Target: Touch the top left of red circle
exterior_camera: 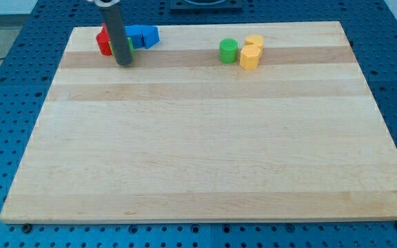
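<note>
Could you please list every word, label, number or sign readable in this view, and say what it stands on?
None: no text shows on the pale wooden board, the coloured blocks, the dark rod or the blue perforated table.

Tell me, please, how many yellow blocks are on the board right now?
2. One yellow block sits right of the green cylinder near the view's top; the second yellow block touches it just behind. Others could hide behind the rod at the view's top left.
</note>
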Controlling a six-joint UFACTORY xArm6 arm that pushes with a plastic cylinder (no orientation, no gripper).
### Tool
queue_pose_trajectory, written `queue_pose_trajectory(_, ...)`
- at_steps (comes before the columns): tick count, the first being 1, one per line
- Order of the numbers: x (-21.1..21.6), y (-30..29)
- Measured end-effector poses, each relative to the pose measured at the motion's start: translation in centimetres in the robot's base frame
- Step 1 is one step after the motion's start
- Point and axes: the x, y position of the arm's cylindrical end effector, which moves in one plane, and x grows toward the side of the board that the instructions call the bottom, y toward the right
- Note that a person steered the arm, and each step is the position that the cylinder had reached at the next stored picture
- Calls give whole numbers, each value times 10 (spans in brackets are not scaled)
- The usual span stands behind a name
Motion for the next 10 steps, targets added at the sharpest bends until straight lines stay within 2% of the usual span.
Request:
queue_pose_trajectory(2, 11, -72)
queue_pose_trajectory(3, -28, -120)
queue_pose_trajectory(4, -56, -122)
queue_pose_trajectory(5, -106, -96)
queue_pose_trajectory(6, -115, -92)
queue_pose_trajectory(7, -114, -62)
queue_pose_trajectory(9, -104, -47)
queue_pose_trajectory(10, -74, -47)
